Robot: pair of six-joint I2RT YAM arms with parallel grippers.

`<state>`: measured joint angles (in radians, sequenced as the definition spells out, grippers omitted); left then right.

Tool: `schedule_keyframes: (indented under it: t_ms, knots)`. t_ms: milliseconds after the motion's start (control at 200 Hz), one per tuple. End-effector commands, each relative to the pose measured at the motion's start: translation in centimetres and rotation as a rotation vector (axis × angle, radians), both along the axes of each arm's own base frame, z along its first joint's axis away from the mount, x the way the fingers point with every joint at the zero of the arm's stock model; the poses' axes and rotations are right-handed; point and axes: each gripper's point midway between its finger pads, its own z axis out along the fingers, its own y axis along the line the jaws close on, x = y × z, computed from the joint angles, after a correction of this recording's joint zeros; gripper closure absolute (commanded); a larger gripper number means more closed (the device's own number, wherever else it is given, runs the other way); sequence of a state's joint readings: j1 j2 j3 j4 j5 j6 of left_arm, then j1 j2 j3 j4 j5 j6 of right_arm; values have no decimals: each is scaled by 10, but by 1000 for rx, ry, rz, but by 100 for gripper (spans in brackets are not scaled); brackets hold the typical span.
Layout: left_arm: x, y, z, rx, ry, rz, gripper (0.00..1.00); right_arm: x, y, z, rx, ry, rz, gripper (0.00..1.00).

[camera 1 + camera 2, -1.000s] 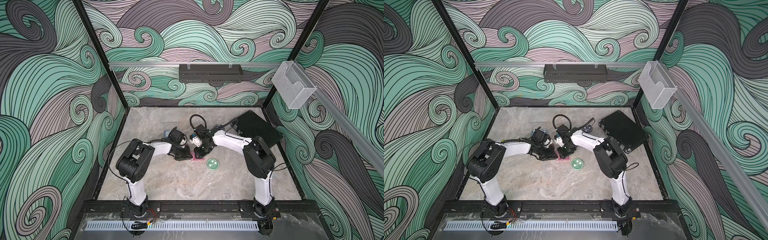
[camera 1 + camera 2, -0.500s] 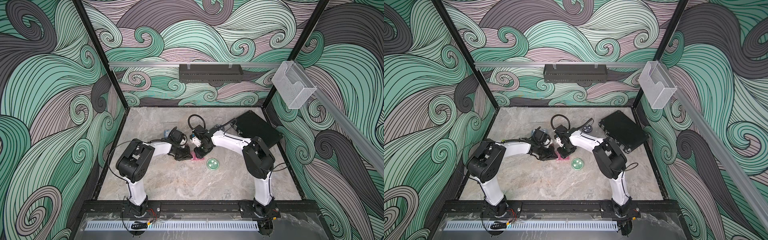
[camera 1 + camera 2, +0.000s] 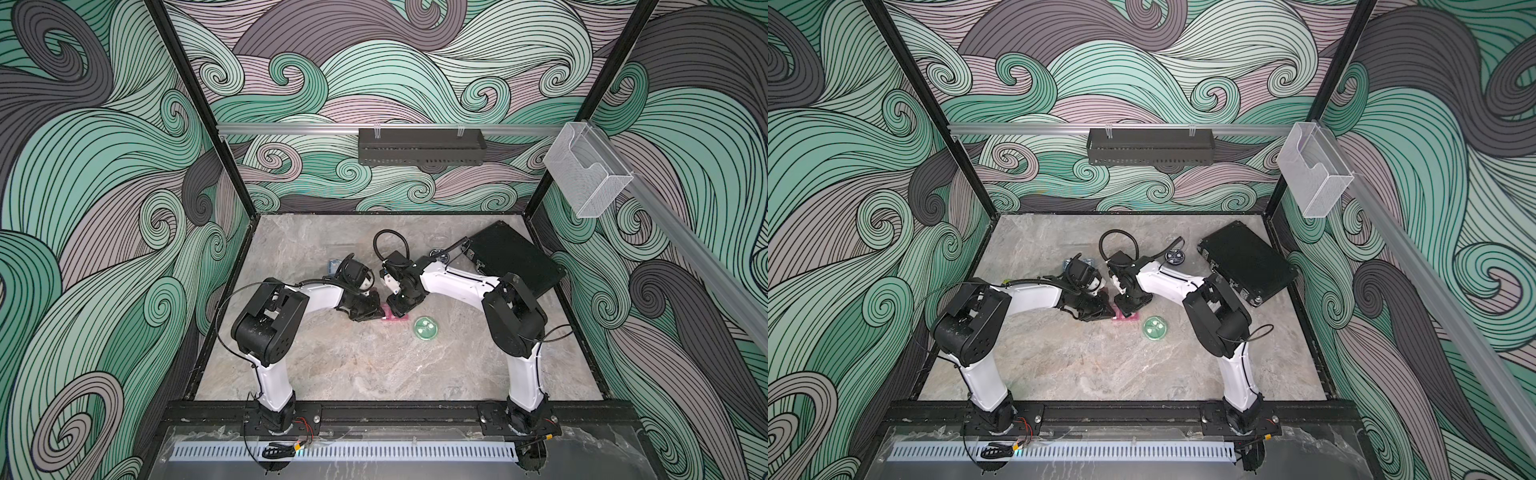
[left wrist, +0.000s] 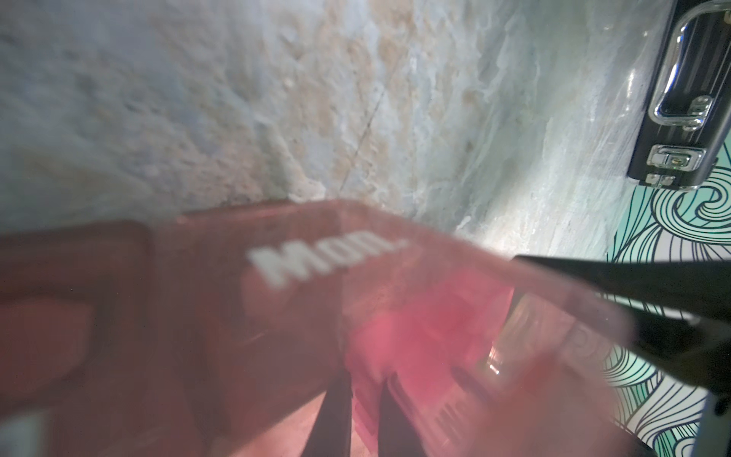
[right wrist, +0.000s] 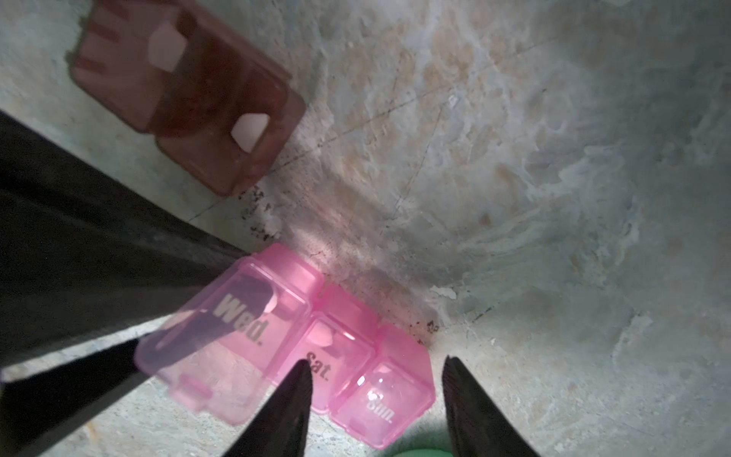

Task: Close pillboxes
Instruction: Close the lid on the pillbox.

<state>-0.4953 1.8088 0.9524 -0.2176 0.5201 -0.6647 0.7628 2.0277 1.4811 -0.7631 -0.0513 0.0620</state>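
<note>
Worktop [image 3: 353, 365]: grey marbled slab carrying everything listed here; my two arms rise from its front edge.
Black case [image 3: 515, 262]: flat, lying askew in the back right corner of the worktop; its metal handle and latch show in my left wrist view.
Left gripper [image 3: 376, 309]: fingers [image 4: 328, 419] pressed almost together, pinching the end of the pink pillbox beneath its raised lid, near the middle of the worktop.
Right gripper [image 5: 375, 360]: fingers spread, holding nothing, hanging just over the "Sat." and "Sun." cells of the pink pillbox, facing my left gripper.
Pink pillbox [image 5: 348, 316]: three cells in a row at the middle of the worktop [image 3: 395, 318]; the "Wed." lid stands up with my left fingers dark behind it, and the other two lids look down.
Brown pillbox [image 5: 186, 91]: two cells with a white pill in each, near the pink one but apart; I cannot tell if its lids are down.
Green pillbox [image 3: 425, 328]: round, just beside the pink one, toward the right edge and the front.
Dark blue pillbox [image 3: 1174, 257]: round, toward the back edge, near the black case's corner.
Pale blue pillbox [image 3: 333, 266]: rectangular, behind my left wrist, mostly hidden.
</note>
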Motion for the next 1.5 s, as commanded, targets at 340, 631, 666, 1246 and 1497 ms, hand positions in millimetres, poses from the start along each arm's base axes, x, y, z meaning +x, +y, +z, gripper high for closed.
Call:
schedule_keyframes:
  t_ms: [340, 631, 666, 1246, 1497]
  knots:
    - [2, -2, 15, -17, -31, 17, 89, -29, -28, -33, -134, 96, -6, 41]
    - [3, -2, 18, -22, -39, 18, 90, -31, -30, -44, -148, 115, -10, 46]
    - [3, -2, 18, -21, -39, 16, 90, -30, -28, -42, -139, 111, -10, 46]
    - [-6, 1, 49, -52, -96, -14, 72, -6, -4, 60, 173, 32, -29, 45]
    - [-21, 17, 52, -20, -119, 4, 73, 2, 28, 68, 301, 55, 39, 56]
